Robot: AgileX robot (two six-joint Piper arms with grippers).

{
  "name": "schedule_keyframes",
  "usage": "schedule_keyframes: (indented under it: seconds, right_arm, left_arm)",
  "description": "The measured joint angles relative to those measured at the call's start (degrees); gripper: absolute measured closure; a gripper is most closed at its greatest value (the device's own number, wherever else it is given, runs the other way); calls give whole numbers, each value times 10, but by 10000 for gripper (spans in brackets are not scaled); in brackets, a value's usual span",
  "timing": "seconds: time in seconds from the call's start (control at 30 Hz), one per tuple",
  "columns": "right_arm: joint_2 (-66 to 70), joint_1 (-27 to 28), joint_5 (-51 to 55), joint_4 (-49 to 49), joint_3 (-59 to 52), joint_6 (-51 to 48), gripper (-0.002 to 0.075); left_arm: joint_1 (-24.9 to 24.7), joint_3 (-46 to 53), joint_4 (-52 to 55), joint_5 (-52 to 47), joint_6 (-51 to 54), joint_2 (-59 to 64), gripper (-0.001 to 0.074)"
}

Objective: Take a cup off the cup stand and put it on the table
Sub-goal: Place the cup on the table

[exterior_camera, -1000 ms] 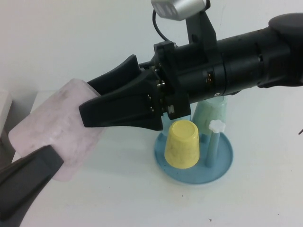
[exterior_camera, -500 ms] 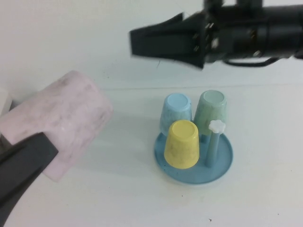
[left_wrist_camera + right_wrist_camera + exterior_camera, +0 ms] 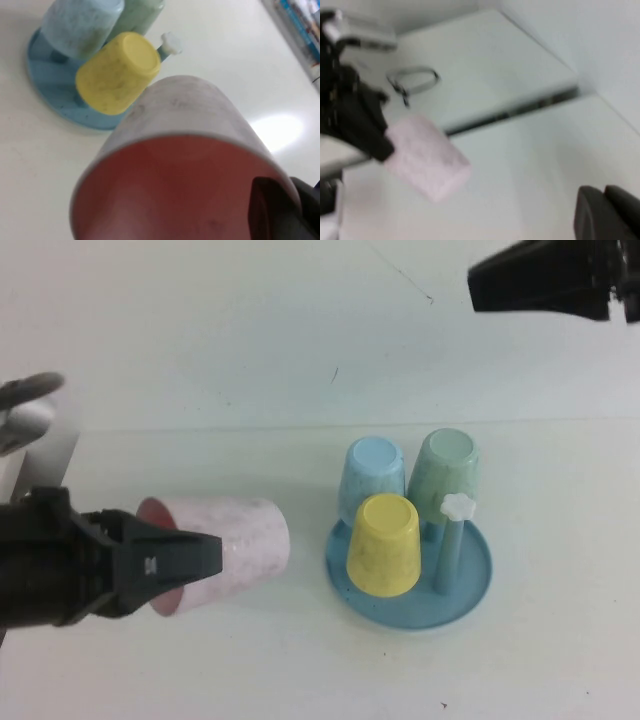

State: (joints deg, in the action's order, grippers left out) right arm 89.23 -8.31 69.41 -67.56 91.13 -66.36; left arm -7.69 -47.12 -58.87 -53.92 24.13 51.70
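The pale pink cup [image 3: 240, 538] is held on its side to the left of the blue cup stand [image 3: 474, 590], its pinker mouth towards my left gripper [image 3: 200, 558]. The left gripper is shut on the cup's rim wall, one finger [image 3: 270, 210] inside the mouth. The cup is clear of the table [image 3: 300, 660]. The cup also shows in the left wrist view [image 3: 190, 115] and the right wrist view [image 3: 427, 157]. My right gripper [image 3: 520, 285] is high at the far right, shut and empty, its fingertips [image 3: 600, 212] together.
The stand holds an upturned yellow cup [image 3: 383, 545], a light blue cup [image 3: 375, 475] and a pale green cup [image 3: 447, 475]. One bare blue peg with a white flower knob [image 3: 458, 508] stands at its right. A pale object [image 3: 40, 430] is at the table's left edge.
My right arm has drawn back and up to the far right corner. My left gripper has carried the pink cup down and away from the camera, still well above the table, to the left of the stand.
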Motion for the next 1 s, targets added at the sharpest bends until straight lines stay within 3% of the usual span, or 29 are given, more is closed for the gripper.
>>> schedule_keyframes:
  seconds: [0.17,0.33,0.7,1.0]
  right_arm:
    - [-50,-1,12,228,1,78,718]
    - [-96,-1,12,366,-26,156,720]
    - [-226,-1,12,466,-184,221,721]
    - [-286,-1,12,492,-237,224,722]
  left_arm:
    - [0,-79,58,-25,-9,121,729]
    - [-52,-150,138,-6,-36,216,729]
    - [-194,-253,454,-2,-187,403,729]
    - [-214,-298,500,-19,-201,520,729]
